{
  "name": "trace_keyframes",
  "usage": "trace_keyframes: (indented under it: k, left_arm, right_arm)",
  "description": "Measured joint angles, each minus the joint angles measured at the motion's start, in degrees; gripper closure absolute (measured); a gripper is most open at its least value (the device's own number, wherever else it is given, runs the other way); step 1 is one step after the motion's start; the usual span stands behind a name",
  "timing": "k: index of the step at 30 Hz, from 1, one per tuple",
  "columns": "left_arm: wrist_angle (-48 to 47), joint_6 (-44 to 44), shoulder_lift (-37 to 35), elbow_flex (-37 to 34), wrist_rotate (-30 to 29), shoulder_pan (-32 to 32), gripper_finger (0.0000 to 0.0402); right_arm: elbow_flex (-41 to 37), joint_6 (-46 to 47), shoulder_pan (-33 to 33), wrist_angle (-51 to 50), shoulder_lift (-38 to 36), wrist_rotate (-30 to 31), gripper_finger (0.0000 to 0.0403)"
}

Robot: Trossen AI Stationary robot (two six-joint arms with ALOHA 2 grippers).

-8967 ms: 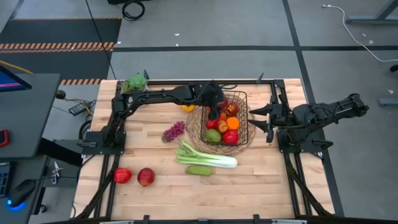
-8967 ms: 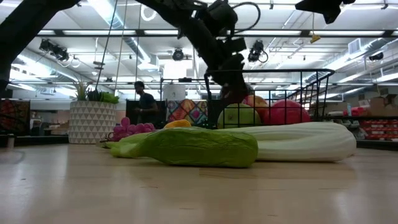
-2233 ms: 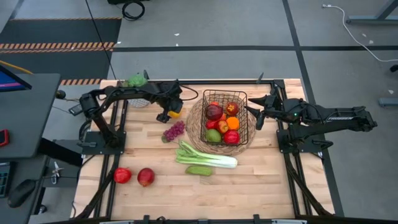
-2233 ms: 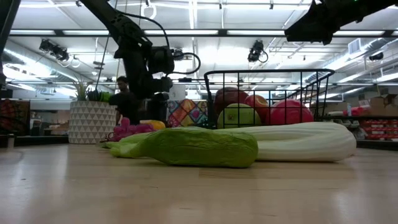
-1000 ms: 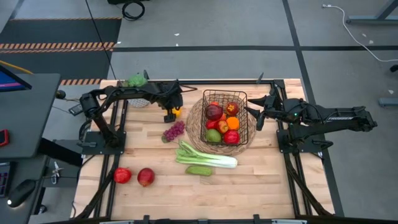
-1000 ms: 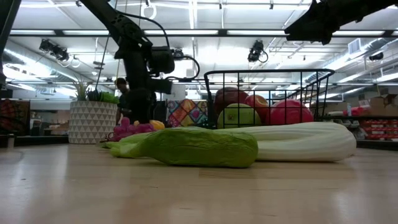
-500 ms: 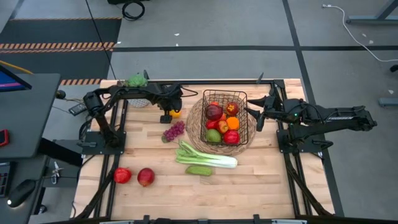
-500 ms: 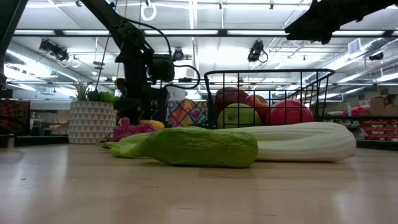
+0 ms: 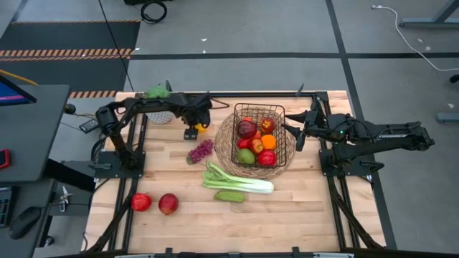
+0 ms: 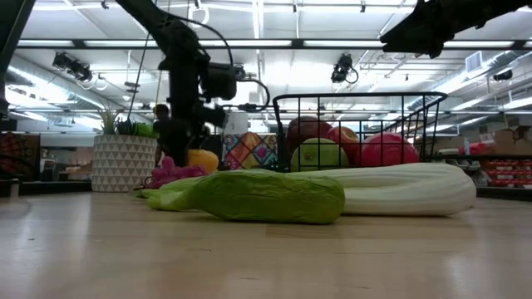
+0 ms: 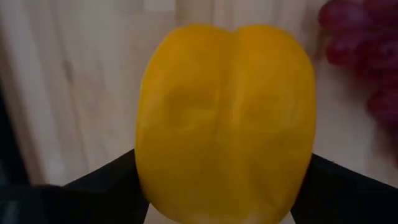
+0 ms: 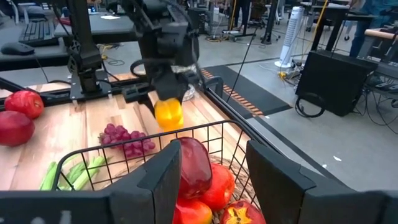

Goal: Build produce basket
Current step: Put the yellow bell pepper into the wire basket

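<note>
My left gripper (image 9: pixel 193 130) is shut on a yellow pepper (image 11: pixel 225 121) just above the table, left of the black wire basket (image 9: pixel 282 122); the pepper also shows in the low view (image 10: pixel 202 159) and the right wrist view (image 12: pixel 168 113). The basket stands on a round straw mat (image 9: pixel 224 143) and holds apples, an orange and other produce. My right gripper (image 12: pixel 211 180) is open and empty, level at the basket's right side (image 9: pixel 295 133). Purple grapes (image 9: pixel 201 150), celery (image 9: pixel 240 181), a cucumber (image 9: pixel 229 196) and two red apples (image 9: pixel 154 203) lie on the table. My left gripper pinches the yellow pepper by its two opposite sides (image 11: pixel 149 168) between its two fingers (image 11: pixel 102 183). The fingers come from above, pointing down. The pepper hangs below the gripper, clear of the table.
A leafy plant in a white pot (image 9: pixel 157 94) stands at the far left corner. The grapes lie just near of the held pepper. Bare tabletop lies at the near side (image 9: pixel 287 222). A person shows in the room behind (image 10: pixel 160 124).
My left gripper has moved left from the basket and down to the yellow pepper, which has come off the table and now hangs clear of it. My right arm has moved a little.
</note>
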Motion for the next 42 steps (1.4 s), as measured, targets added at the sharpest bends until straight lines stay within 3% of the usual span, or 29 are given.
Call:
trace_keyframes:
  k: [7, 15, 20, 30, 42]
  left_arm:
    - [-12.2, -6.9, 0.0, 13.3, 1.8, -0.8, 0.0102]
    - [-13.9, -14.1, 0.0, 25.4, 21.7, -6.5, 0.0097]
    - [-9.0, -14.1, 0.0, 27.5, 28.5, -12.9, 0.0096]
    - [1.5, -13.8, 0.0, 27.6, 26.0, -22.7, 0.0095]
    - [9.3, -13.8, 0.0, 27.6, 24.4, -27.5, 0.0095]
  right_arm:
    - [0.0, -0.7, 0.0, -1.2, -0.2, 0.2, 0.0215]
    - [0.0, -1.1, 0.0, -1.5, -1.2, 0.7, 0.0215]
    - [0.0, -1.1, 0.0, -1.7, -1.3, 0.7, 0.0215]
    - [0.0, -0.5, 0.0, -1.3, -1.3, -0.2, 0.0215]
    - [0.0, -0.4, 0.0, -0.9, -1.3, -2.2, 0.0215]
